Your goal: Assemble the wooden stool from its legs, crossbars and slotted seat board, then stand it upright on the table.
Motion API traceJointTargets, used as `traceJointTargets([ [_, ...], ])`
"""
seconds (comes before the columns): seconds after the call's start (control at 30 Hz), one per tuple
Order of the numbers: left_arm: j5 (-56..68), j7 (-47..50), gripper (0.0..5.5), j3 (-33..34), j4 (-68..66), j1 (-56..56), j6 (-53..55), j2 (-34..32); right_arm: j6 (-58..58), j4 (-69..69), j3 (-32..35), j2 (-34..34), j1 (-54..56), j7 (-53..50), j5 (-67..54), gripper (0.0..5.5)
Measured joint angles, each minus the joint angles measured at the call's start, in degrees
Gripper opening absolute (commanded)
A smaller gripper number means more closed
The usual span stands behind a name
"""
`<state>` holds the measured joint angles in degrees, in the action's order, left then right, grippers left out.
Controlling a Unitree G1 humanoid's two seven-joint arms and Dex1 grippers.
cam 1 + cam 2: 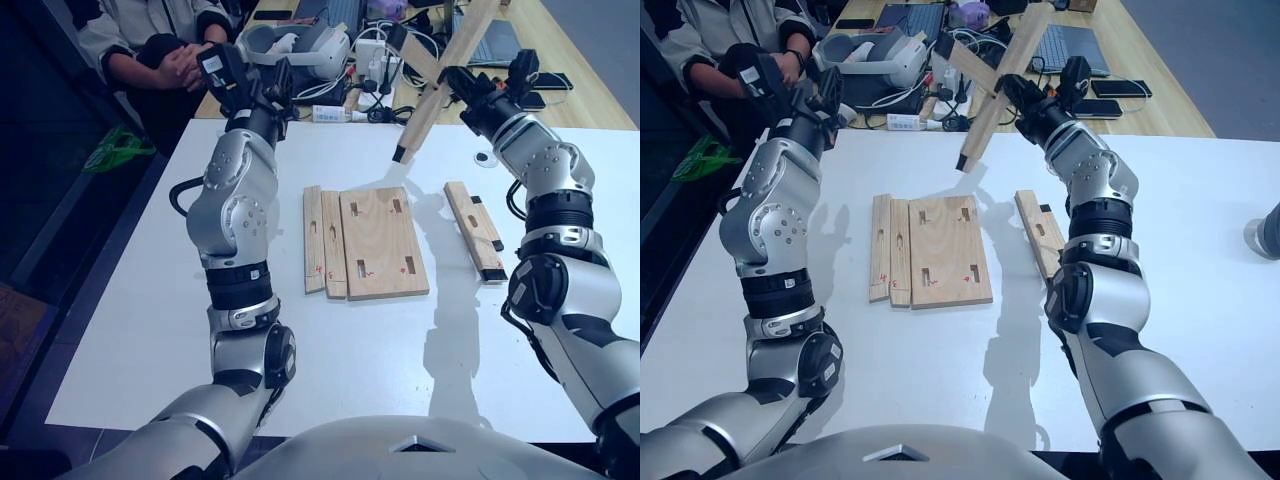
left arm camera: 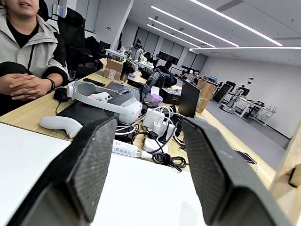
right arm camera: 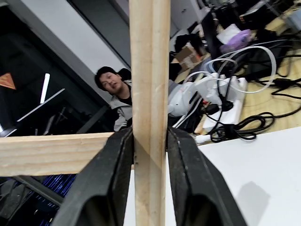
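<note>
Here, right jaws clamp the crossed leg frame (image 1: 420,120) above the table's (image 1: 150,330) far edge, left jaws gape empty; next, probably, mating it to the seat board (image 1: 382,243)

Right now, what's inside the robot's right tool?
The right tool grips a wooden bar, joined crosswise to a second bar. Its fingers cover the part of the bar they squeeze.

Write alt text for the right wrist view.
The right gripper is shut on a wooden leg, and a crossbar meets the leg at the fingers. Behind them are the white table and cables.
</note>
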<state>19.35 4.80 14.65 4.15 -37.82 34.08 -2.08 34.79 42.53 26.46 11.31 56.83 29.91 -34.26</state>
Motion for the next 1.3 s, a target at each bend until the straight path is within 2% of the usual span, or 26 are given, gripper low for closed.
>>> traceJointTargets([
  [0.13, 0.0, -1.2, 2.54, 0.8, -2.2, 0.0, -2.2, -1.0, 12.1, -11.3, -0.8, 1.0, -4.6, 6.4, -7.4, 0.98],
  [0.27, 0.7, -3.9, 2.54, 0.7, -3.0, -0.1, -2.3, -2.4, 22.3, -24.3, -1.1, 1.4, -10.9, 7.1, -14.3, 0.98],
  [0.47, 6.3, -14.3, 2.54, -5.0, 4.4, 6.5, 9.5, -7.1, 33.1, -46.1, 0.6, 0.2, -25.3, -4.3, -23.0, 0.98],
  [0.63, 6.5, -17.2, 2.54, -6.7, 7.1, 8.0, 11.9, -10.5, 31.9, -59.6, -0.9, 0.3, -35.0, -14.3, -19.8, 0.98],
  [0.8, 5.9, -16.8, 2.54, -9.6, 7.3, 8.4, 11.8, -9.3, 18.5, -57.4, -3.3, -1.5, -35.7, -20.5, -9.5, 0.98],
  [0.93, 6.8, -18.2, 2.54, -8.9, 4.8, 7.6, 11.5, -9.2, 18.7, -52.8, -5.7, -0.4, -33.0, -10.3, -15.0, 0.98],
  [1.1, 13.7, -26.4, 2.54, -3.0, -5.9, 2.6, 14.6, -12.4, 23.3, -44.9, -7.1, 6.9, -26.0, 3.0, -21.2, 0.97],
  [1.2, 20.1, -30.6, 3.01, 1.8, -9.9, -2.1, 17.0, -14.1, 24.4, -41.8, -8.6, 9.1, -23.2, 8.2, -22.3, 0.97],
  [1.3, 26.2, -33.4, 3.13, 4.9, -11.1, -5.4, 20.9, -15.3, 25.1, -40.2, -10.0, 10.3, -22.8, 11.9, -22.5, 0.97],
])
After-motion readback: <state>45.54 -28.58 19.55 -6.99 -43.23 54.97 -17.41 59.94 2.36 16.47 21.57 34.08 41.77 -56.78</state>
